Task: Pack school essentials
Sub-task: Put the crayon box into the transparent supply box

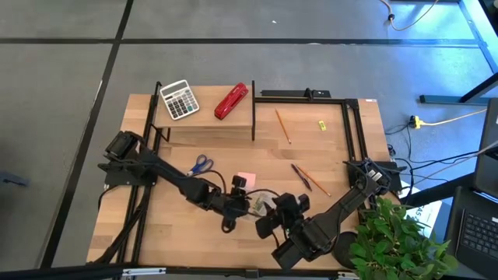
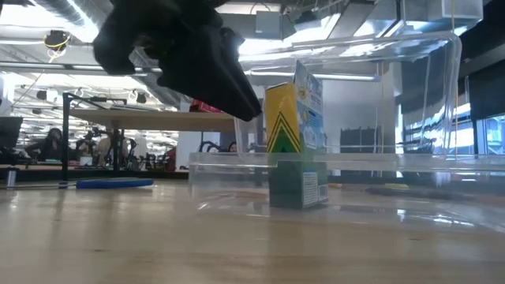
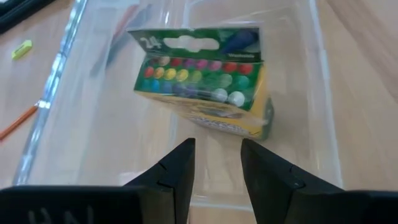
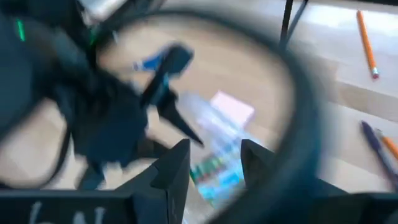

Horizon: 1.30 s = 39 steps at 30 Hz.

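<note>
My left jaws (image 3: pixel 214 177) hang open with nothing in them, over the clear box (image 3: pixel 323 124), because the crayon box (image 3: pixel 202 81) already stands inside. My right jaws (image 4: pixel 214 165) wait open nearby.

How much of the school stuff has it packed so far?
One thing looks packed: the crayon box stands in the clear bin. Nothing is in hand; the left gripper hovers empty over the bin, jaws apart. Left on the table: scissors, pink sticky-note pad, pencils and pen.
</note>
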### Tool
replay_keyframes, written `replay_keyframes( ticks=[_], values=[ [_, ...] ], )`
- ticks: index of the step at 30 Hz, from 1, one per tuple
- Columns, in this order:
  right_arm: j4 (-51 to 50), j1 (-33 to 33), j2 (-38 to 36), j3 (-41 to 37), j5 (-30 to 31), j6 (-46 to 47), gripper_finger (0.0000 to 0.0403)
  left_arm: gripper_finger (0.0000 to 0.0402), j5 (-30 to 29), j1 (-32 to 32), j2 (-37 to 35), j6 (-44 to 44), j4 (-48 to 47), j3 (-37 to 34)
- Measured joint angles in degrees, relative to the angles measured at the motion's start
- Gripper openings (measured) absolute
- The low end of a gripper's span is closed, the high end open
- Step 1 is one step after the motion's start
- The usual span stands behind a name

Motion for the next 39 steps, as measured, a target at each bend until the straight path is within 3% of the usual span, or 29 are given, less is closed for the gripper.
replay_keyframes(
  ticks=[14, 36, 39],
  values=[
    [4.6, 1.1, 0.0, 0.0, -14.3, -18.9, 0.0145, 0.0124, 2.3, 0.2, 0.0, 0.0, 1.7, 0.0],
    [6.1, 1.7, 0.0, 0.0, -14.0, -19.0, 0.0145, 0.0124, 2.0, 0.5, 2.0, 2.1, 10.5, 0.0],
    [5.9, 1.7, 0.0, 0.0, -14.0, -19.0, 0.0145, 0.0124, 4.6, 0.5, 2.0, 2.0, 10.8, 0.0]
  ],
)
